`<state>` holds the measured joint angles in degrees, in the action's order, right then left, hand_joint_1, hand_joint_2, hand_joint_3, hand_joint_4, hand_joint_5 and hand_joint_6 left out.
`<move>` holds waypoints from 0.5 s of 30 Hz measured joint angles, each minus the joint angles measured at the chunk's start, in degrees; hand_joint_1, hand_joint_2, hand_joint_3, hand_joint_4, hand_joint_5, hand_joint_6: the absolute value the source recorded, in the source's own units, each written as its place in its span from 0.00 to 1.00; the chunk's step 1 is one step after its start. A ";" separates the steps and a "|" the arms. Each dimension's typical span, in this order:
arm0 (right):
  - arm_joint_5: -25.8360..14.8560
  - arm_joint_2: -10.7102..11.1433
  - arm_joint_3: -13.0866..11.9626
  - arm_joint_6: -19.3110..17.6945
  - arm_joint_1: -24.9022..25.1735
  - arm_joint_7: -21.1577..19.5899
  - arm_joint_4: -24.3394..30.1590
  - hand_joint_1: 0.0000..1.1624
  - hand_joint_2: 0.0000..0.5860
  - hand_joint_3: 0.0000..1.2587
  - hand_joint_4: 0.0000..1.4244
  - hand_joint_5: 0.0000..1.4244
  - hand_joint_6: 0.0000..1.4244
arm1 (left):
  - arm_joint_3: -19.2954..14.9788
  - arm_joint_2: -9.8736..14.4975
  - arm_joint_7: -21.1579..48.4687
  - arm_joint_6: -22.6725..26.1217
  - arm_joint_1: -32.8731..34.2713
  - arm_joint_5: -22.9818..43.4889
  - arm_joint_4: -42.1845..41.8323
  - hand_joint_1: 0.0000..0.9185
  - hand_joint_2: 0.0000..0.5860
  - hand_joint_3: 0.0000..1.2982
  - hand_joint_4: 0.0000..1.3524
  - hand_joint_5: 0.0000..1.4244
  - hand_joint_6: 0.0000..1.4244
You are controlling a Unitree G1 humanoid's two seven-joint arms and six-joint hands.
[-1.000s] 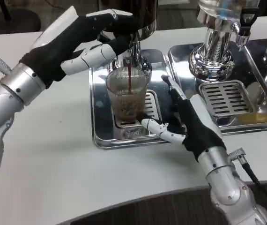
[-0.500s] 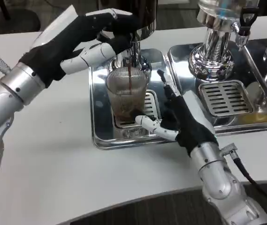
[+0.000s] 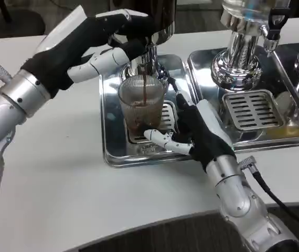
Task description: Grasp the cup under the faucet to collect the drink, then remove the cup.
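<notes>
While a thin dark stream [image 3: 147, 90] runs down from the faucet [image 3: 150, 59], we see the cup [image 3: 141, 107] standing right beneath it on the slotted grate [image 3: 166, 119] of a shiny metal tray [image 3: 109, 137]. The cup is clear and ribbed, wider at the rim than at the base, with brown drink pooled in its lower part and a brownish tint up its walls. Our left hand [image 3: 94, 44] is raised at the top of the faucet, its fingers [image 3: 107, 59] curled around the dispenser's fittings above the cup. Our right hand [image 3: 191, 130] hovers above the tray just to the right of the cup, spread apart and holding nothing; one fingertip reaches in by the cup's base and another points up beside its rim, though we cannot tell whether either actually touches the glass. The tray sits on a white table [image 3: 55, 178], and to its right a second tray [image 3: 291, 136] carries another chrome dispenser [image 3: 241, 50] with its own grate [image 3: 253, 109] and a little yellowish liquid pooled near the front edge. Beyond the table's far edge we see dark floor [image 3: 18, 21], and a dark strip below its near edge.
</notes>
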<state>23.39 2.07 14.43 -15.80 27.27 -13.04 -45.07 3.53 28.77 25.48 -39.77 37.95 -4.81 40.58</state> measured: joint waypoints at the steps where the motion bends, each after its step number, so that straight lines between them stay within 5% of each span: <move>1: 0.02 -0.13 0.01 -0.03 0.24 -0.38 -0.45 0.52 0.29 0.00 0.00 0.01 0.12 | 0.00 0.04 0.08 0.08 0.00 0.00 -0.08 0.00 0.14 0.26 0.25 0.24 0.41; 15: -0.04 -1.87 0.19 -1.80 4.47 -2.66 -7.51 0.52 0.29 0.00 0.00 0.00 0.11 | -0.08 0.21 0.36 0.38 0.00 0.00 -0.41 0.00 0.14 0.26 0.25 0.24 0.41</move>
<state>23.35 0.20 14.62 -17.60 31.74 -15.70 -52.58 3.44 28.98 25.85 -39.40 37.95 -4.82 40.17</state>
